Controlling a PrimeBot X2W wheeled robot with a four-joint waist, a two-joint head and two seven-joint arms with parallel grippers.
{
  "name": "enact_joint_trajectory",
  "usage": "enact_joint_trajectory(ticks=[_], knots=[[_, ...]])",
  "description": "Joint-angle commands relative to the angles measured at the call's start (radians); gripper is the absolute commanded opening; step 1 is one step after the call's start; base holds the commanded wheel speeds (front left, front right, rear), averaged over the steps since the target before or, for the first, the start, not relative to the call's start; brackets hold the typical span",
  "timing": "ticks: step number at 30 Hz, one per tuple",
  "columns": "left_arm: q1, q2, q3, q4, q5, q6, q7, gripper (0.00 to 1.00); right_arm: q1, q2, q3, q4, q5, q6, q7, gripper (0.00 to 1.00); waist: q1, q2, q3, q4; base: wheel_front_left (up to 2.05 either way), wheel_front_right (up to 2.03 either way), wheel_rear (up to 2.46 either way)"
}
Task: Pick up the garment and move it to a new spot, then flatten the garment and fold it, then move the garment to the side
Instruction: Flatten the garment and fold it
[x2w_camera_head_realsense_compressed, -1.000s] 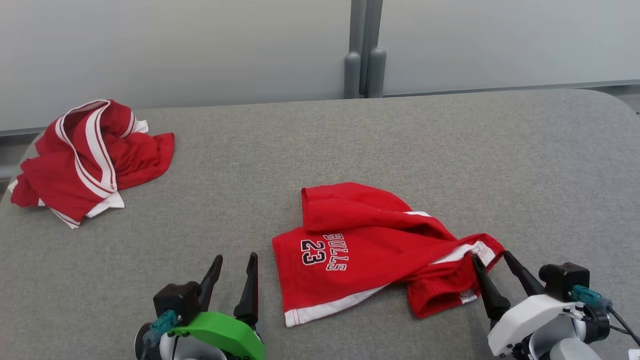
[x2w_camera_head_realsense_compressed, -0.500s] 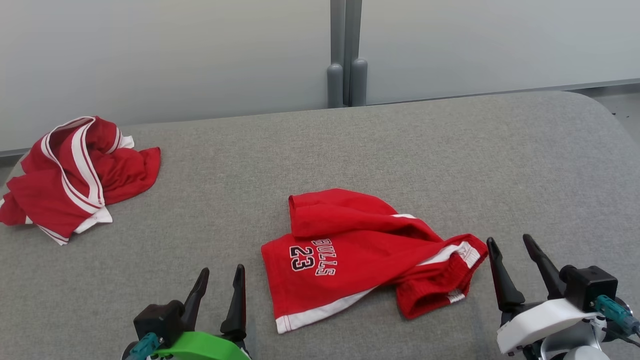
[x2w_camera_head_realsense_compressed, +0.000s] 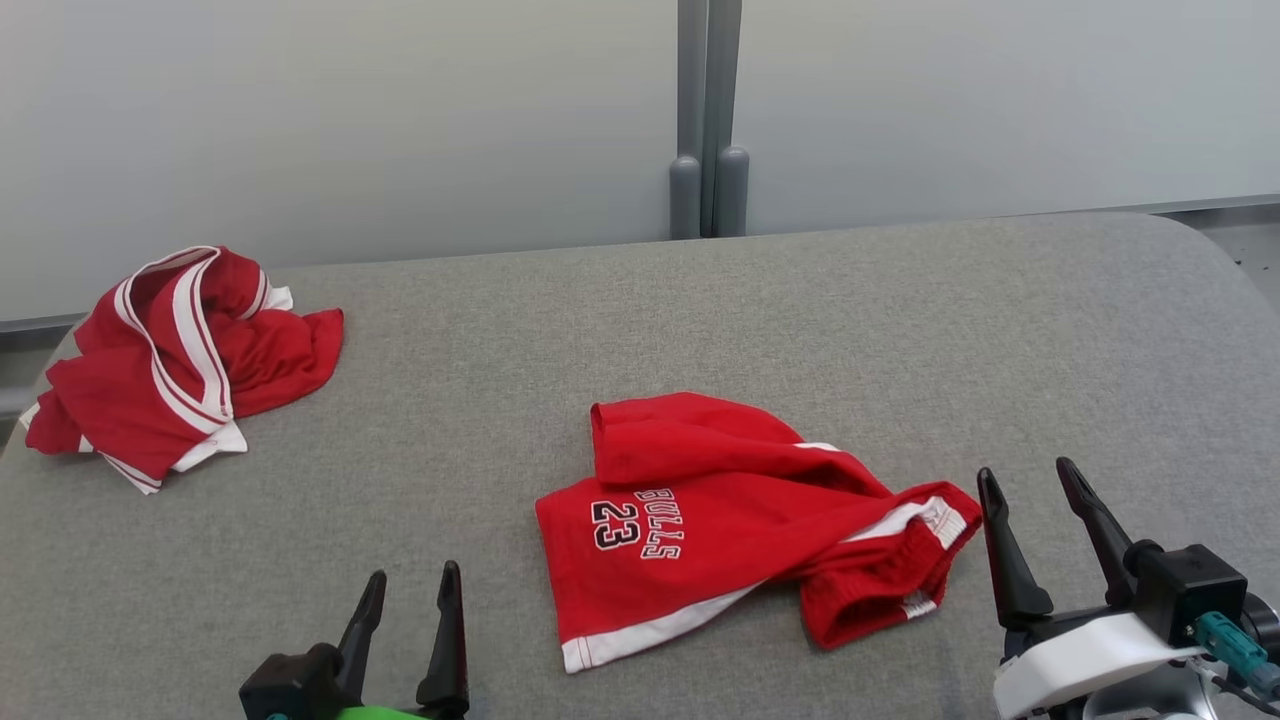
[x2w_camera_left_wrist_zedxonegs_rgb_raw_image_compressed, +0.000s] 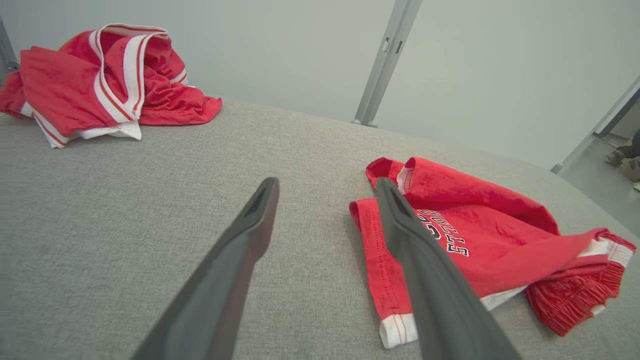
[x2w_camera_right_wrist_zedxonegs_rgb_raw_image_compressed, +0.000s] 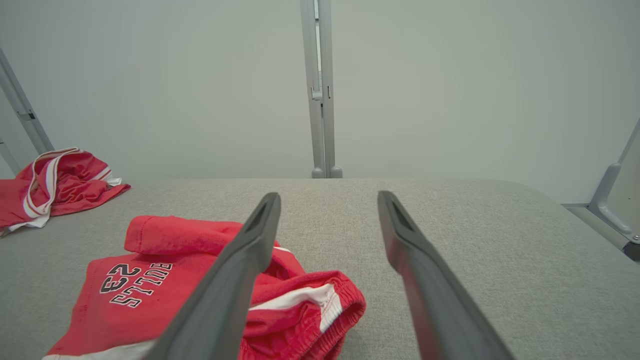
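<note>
The garment (x2w_camera_head_realsense_compressed: 720, 520) is a pair of red shorts with white trim and "BULLS 23" lettering, lying crumpled on the grey padded table (x2w_camera_head_realsense_compressed: 640, 330) near its front middle; it also appears as the shorts (x2w_camera_left_wrist_zedxonegs_rgb_raw_image_compressed: 475, 240) in the left wrist view and the shorts (x2w_camera_right_wrist_zedxonegs_rgb_raw_image_compressed: 165, 280) in the right wrist view. My left gripper (x2w_camera_head_realsense_compressed: 410, 590) stands open at the lower left, apart from the shorts' left hem. To the right of the waistband, my right gripper (x2w_camera_head_realsense_compressed: 1030, 480) is open and holds nothing. Both hold nothing.
A second red garment with white stripes (x2w_camera_head_realsense_compressed: 170, 360) lies bunched at the table's far left corner. A grey wall with a vertical post (x2w_camera_head_realsense_compressed: 708, 120) runs behind the table. The table's rounded right edge (x2w_camera_head_realsense_compressed: 1240, 260) is well away from the right arm.
The right gripper has drawn back to the right, away from the shorts' waistband. The left gripper has sunk lower in the picture. The head view itself shifted; the garments lie as before.
</note>
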Motion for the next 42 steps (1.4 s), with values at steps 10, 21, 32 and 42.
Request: enact_joint_trajectory(ticks=[10,21,32,42], knots=[[0.071,0.000,0.069,-0.035,0.048,0.034,-0.007,1.00,0.028,0.012,-0.002,0.008,-0.035,0.000,-0.016,1.00,0.0000,0.0049,-0.012,-0.007,0.00,0.00,0.00],[0.098,-0.017,0.117,-0.066,0.111,0.006,-0.007,1.00,0.008,0.013,0.002,0.029,-0.021,0.000,-0.024,1.00,0.0000,0.0049,-0.019,-0.003,0.00,0.00,0.00],[0.099,-0.025,0.128,-0.067,0.139,-0.012,-0.007,1.00,0.000,0.013,0.012,0.073,-0.035,0.000,-0.035,1.00,0.0000,0.0049,-0.022,0.000,0.00,0.00,0.00],[0.097,-0.027,0.117,-0.050,0.140,-0.021,-0.006,1.00,-0.008,0.013,0.019,0.089,-0.040,0.000,-0.039,1.00,0.0000,0.0049,-0.022,0.003,0.00,0.00,0.00]])
